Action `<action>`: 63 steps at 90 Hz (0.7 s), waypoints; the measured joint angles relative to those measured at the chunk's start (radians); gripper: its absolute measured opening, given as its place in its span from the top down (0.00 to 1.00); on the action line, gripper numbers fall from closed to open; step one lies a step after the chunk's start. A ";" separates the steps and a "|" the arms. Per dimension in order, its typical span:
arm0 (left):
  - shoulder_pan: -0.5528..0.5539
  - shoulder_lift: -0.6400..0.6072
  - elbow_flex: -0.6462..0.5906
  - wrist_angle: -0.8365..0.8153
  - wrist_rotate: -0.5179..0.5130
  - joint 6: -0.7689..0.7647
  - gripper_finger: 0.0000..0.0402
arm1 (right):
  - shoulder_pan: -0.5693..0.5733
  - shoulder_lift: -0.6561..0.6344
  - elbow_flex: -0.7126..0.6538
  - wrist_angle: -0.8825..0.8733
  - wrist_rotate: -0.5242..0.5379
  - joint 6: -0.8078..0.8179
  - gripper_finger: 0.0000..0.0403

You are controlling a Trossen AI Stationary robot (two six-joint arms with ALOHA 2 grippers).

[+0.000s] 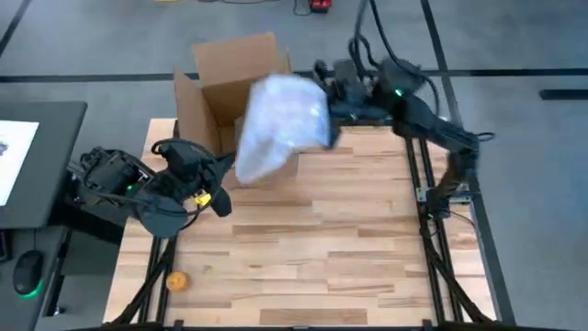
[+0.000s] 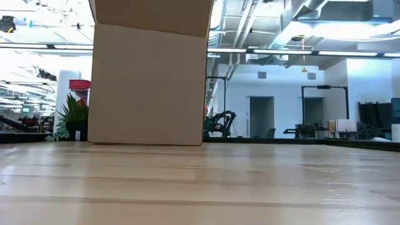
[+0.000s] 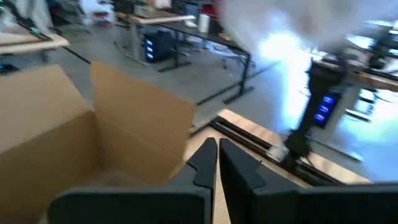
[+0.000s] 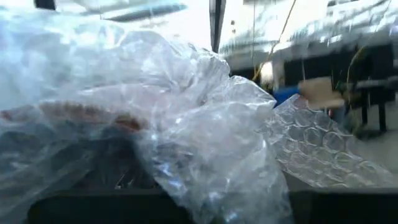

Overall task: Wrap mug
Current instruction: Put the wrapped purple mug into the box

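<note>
Right tool (image 1: pixel 326 97) grips the bubble-wrap bundle (image 1: pixel 280 124), light, soft, likely fragile inside, above the box (image 1: pixel 230 69); left tool (image 1: pixel 220 184) closed, empty.

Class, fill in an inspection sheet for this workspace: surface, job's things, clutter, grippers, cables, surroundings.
Surface: wooden table, mostly bare.
Job's things: bubble-wrap bundle held over the open cardboard box; mug not visible.
Clutter: small orange object near the table's front left corner.
Grippers: right gripper at the bundle, fingers hidden; left gripper shut, empty, beside the box.
Cables: black cable on the right arm.
Surroundings: desk with mouse at left.
</note>
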 joint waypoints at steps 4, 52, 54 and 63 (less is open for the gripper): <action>-0.018 0.001 0.000 0.005 0.003 0.006 1.00 | -0.030 0.005 -0.054 0.127 -0.017 0.045 0.92; -0.050 0.001 -0.001 -0.026 0.090 0.258 1.00 | -0.222 0.268 -0.041 -0.366 0.106 0.124 0.92; -0.047 0.001 -0.001 -0.036 0.082 0.262 1.00 | -0.223 0.268 -0.041 -0.407 0.121 0.107 0.92; -0.026 0.001 -0.001 -0.058 0.014 0.250 1.00 | -0.223 0.264 -0.040 -0.561 0.177 0.047 0.92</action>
